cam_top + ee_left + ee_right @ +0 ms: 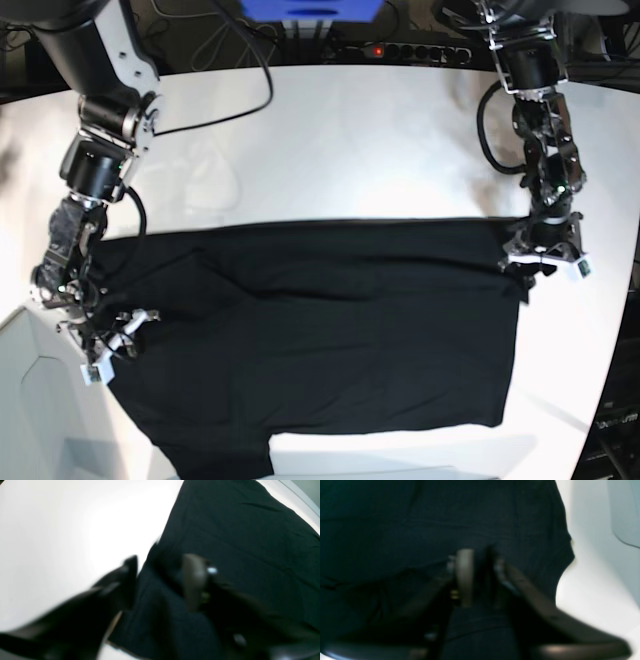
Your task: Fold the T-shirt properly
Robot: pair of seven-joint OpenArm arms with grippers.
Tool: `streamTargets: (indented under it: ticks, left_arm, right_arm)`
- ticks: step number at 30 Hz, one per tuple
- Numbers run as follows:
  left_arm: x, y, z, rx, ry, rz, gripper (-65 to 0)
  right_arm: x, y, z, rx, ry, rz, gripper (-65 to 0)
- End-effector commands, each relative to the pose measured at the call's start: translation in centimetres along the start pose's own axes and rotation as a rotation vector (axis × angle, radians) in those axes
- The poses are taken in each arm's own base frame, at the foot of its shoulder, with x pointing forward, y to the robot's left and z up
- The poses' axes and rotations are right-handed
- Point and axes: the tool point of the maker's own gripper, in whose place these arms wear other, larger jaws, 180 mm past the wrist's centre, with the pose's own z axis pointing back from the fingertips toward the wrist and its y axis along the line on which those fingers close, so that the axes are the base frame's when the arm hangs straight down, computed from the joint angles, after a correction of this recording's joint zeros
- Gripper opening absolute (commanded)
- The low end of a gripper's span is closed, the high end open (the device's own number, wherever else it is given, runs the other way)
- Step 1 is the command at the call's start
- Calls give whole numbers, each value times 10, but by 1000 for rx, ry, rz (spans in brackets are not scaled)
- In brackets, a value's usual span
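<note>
- Nearest you, the black T-shirt [310,330] lies spread over the white table [350,140], one flap running off the frame at seven o'clock.
- Your right gripper [105,335], at nine o'clock, has its jaws slightly open above the cloth.
- Your left gripper [540,255], at three o'clock, hovers over the shirt's corner; in the left wrist view its jaws stand apart above the edge, so it holds nothing.
- If you lift unevenly, one corner may slip and the fold skew.
- Both wrist views are blurred; print and tag are unseen.
</note>
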Motion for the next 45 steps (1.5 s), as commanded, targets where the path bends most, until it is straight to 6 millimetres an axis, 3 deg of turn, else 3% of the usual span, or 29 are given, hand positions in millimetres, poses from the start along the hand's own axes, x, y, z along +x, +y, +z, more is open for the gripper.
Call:
streamTargets:
  ticks: [1, 4, 8, 18, 25, 30, 34, 37, 45]
  left_arm:
    - [25, -4, 0, -13, -68, -10, -297]
    - [35, -10, 5, -30, -97, -21, -256]
    - [35, -9, 18, -31, -109, -39, -256]
    - [-28, 18, 26, 26, 26, -26, -253]
    - [-54, 33, 21, 62, 93, -14, -252]
    - [-67, 40, 20, 79, 125, -5, -253]
    - [-68, 39, 16, 79, 133, 5, -257]
    - [-72, 35, 16, 74, 139, 12, -257]
    - [-80, 24, 15, 51, 157, 7, -278]
  right_arm:
    - [32, -8, 7, -12, -82, 16, -423]
    - [35, -9, 8, -15, -90, 15, -311]
    - [49, -12, 20, -41, -134, 43, -285]
    - [0, -4, 50, -92, -65, 113, -285]
    - [-26, -4, 66, -115, -30, 145, -281]
    - [-38, -35, 75, -175, -11, 97, -281]
    - [-64, -67, 75, -206, 59, 42, -281]
    - [-84, -78, 69, -197, 114, 11, -281]
    - [-108, -87, 60, -176, 119, -39, -281]
